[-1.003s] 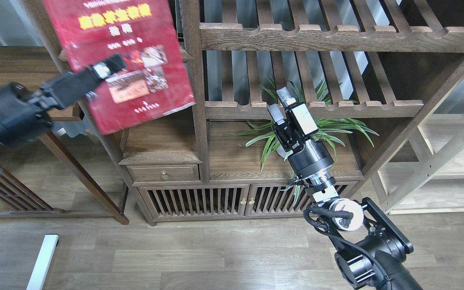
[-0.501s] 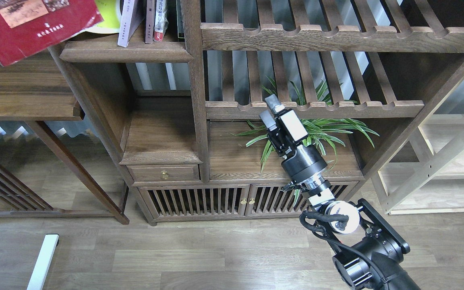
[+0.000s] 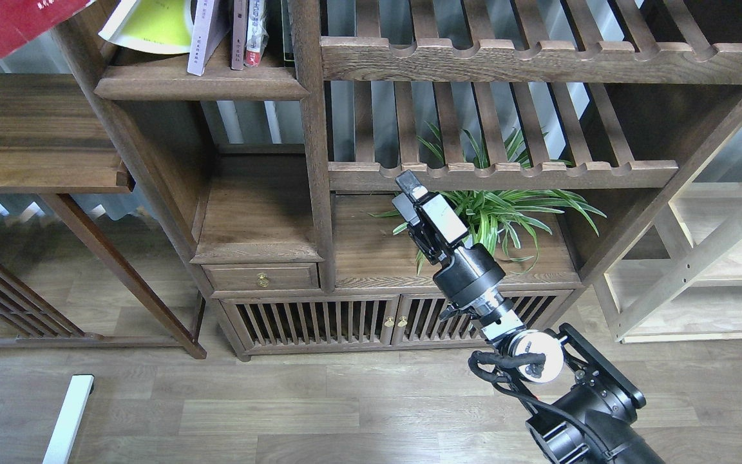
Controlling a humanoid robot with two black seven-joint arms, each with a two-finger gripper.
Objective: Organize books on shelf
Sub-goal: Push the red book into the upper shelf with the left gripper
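Observation:
On the dark shelf board [image 3: 197,84] at the upper left, the yellow-green book [image 3: 152,26] leans tilted at the bay's left. Right of it the pale lavender-white book [image 3: 205,35] stands upright. Only a corner of the dark red book [image 3: 13,22] shows at the top left edge, off the shelf to its left; what holds it is out of view. My left gripper is not in the frame. My right gripper [image 3: 405,195] hangs open and empty in front of the lower slatted rail, far right of the books.
Two thin books [image 3: 247,32] stand at the bay's right against the post [image 3: 310,129]. A spider plant [image 3: 506,212] sits behind my right arm. Slatted racks [image 3: 506,61] fill the right. A side table [image 3: 36,129] stands at left, a drawer cabinet [image 3: 261,277] below.
The red book has gone up and left until only its corner shows, and my left arm has left the view. My right gripper has drifted left and down.

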